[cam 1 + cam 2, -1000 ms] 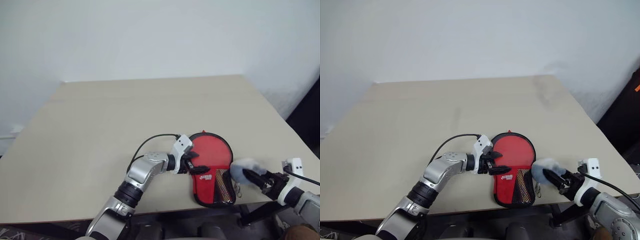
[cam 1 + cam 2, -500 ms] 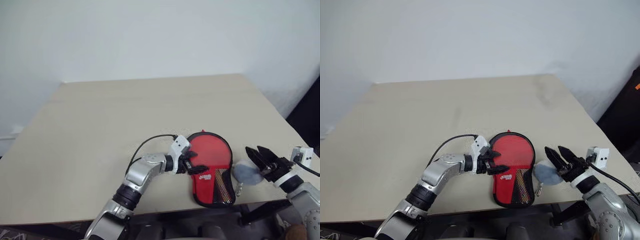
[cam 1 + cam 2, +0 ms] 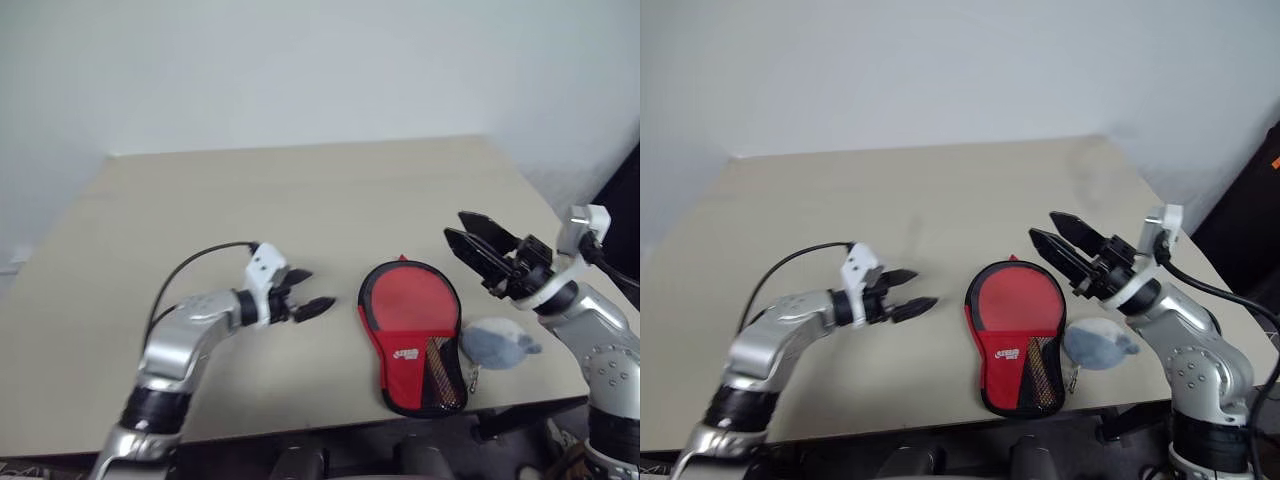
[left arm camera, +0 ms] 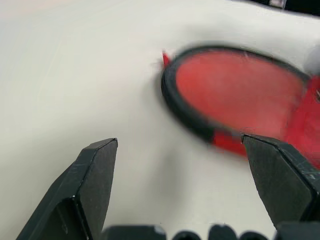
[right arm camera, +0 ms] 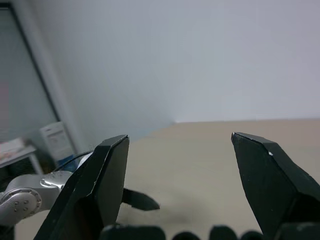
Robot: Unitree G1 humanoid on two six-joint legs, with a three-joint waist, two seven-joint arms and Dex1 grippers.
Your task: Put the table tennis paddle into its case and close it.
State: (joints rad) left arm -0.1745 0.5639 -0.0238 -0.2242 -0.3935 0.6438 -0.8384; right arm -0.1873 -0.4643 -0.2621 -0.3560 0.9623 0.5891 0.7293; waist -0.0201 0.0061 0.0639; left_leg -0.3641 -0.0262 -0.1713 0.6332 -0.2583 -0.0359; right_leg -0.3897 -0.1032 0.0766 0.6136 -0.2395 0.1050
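The case [image 3: 412,335] lies shut on the counter [image 3: 300,200] near its front edge, lower centre-right of the head views, its round red end pointing toward the far side and the narrow end with the white logo and mesh patch nearest the edge. The paddle itself cannot be seen. Just right of the narrow end a grey fluffy ball [image 3: 497,342] rests on the counter, joined to the case by a short chain.

Left of the case, a clear gap away, the left hand [image 3: 305,297] hovers low with its fingers spread apart and empty, tips aimed at the case's round end.

Right of the case and above the ball, the right hand [image 3: 468,236] is raised, fingers parted, holding nothing, pointing toward the frame's upper left.
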